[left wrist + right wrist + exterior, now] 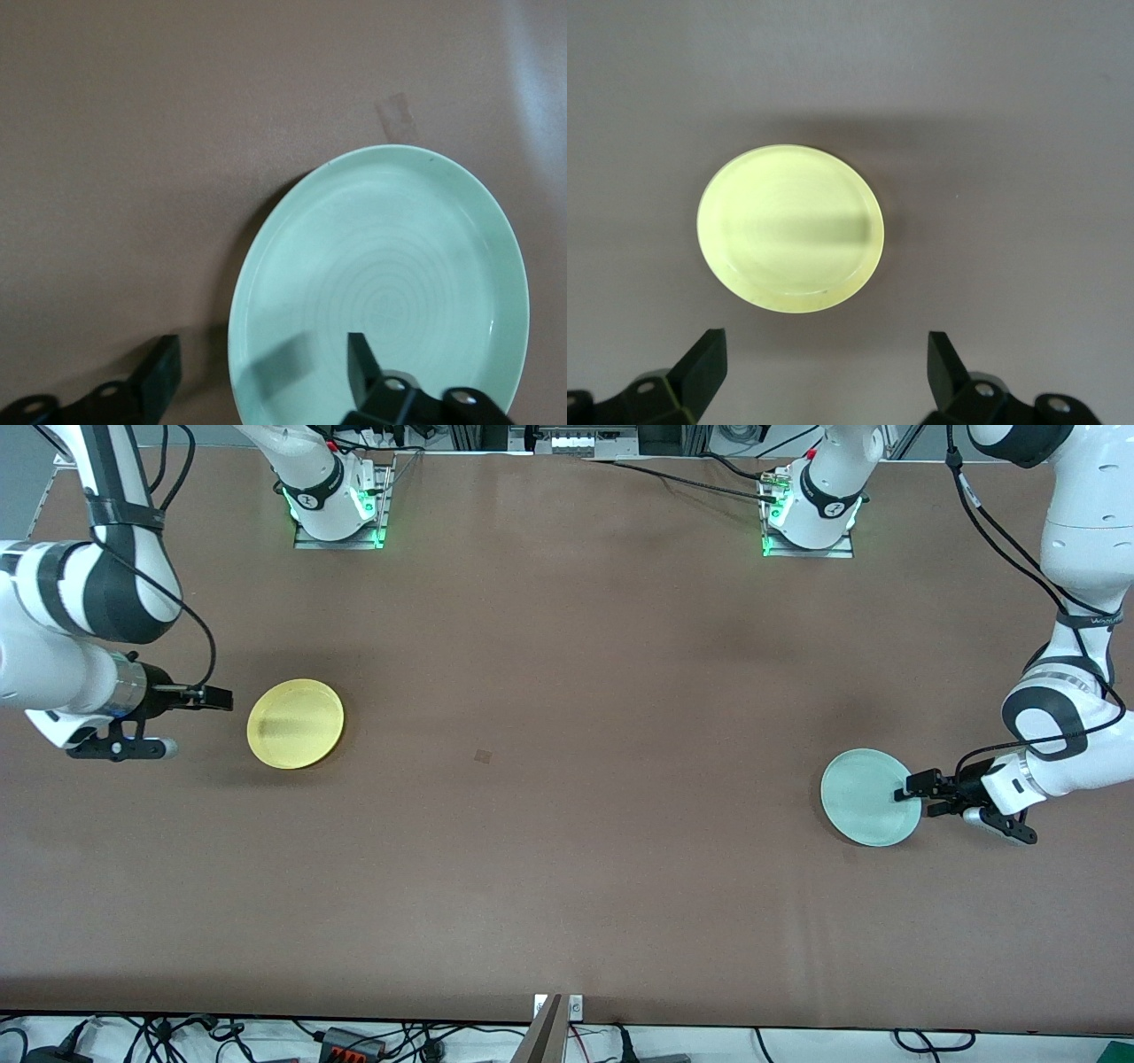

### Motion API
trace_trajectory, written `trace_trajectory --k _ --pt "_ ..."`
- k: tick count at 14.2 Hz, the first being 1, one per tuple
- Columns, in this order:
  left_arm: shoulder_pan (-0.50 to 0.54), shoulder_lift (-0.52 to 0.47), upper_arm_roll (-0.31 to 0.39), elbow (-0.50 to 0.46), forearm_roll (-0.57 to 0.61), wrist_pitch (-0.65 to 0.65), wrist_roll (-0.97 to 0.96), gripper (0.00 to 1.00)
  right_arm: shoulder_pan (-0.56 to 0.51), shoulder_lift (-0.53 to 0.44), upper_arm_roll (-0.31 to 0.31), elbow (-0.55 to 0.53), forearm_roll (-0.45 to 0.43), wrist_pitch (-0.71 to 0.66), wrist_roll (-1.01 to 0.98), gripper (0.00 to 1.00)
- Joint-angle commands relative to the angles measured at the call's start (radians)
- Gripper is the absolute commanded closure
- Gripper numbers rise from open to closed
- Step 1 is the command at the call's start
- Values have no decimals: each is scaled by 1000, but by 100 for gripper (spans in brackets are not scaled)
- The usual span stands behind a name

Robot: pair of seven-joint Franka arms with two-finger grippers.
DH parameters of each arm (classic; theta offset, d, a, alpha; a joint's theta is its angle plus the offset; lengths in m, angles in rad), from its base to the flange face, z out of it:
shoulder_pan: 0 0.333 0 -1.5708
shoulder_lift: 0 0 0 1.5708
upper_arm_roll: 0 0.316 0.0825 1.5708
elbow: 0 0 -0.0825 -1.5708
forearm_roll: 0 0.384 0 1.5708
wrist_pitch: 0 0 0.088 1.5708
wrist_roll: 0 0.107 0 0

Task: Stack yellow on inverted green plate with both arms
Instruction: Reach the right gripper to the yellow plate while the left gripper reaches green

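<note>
The yellow plate (295,723) lies hollow side up toward the right arm's end of the table. It also shows in the right wrist view (790,228). My right gripper (202,724) is open beside it, high over the table, with a gap to the rim (822,354). The pale green plate (870,797) lies toward the left arm's end and appears hollow side up (390,283). My left gripper (935,804) is open astride its rim (261,354): one finger (359,354) is over the plate, and the other (164,359) is over the table outside it.
A small tape mark (483,756) sits on the brown table between the plates, nearer the yellow one; one also shows in the left wrist view (392,111). The arm bases (337,505) (811,514) stand along the table edge farthest from the camera. Cables lie off the near edge.
</note>
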Motion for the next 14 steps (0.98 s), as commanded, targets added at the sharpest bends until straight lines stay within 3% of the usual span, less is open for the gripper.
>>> trace_trajectory --k 1,2,3,5,10,13,14 --pt "10 30 -11 24 -35 15 49 85 -7 -66 7 -122 -20 51 -3 0" --pt "11 32 -11 30 -35 15 49 96 -24 -63 7 -151 -20 85 -3 0" --pt "11 35 -11 30 -31 16 50 99 -36 -62 7 -194 -22 134 -4 0" --pt "20 46 -11 39 -25 16 68 99 -48 -42 7 -260 -22 214 -4 0" --pt "17 -23 -7 36 -22 -1 64 99 -106 93 8 -265 -20 323 -6 0" --pt "7 -115 3 33 -9 -137 37 99 -133 137 8 -263 -14 373 -10 0" --pt "5 -147 2 36 45 -177 -2 99 -136 157 8 -263 -12 398 -10 4"
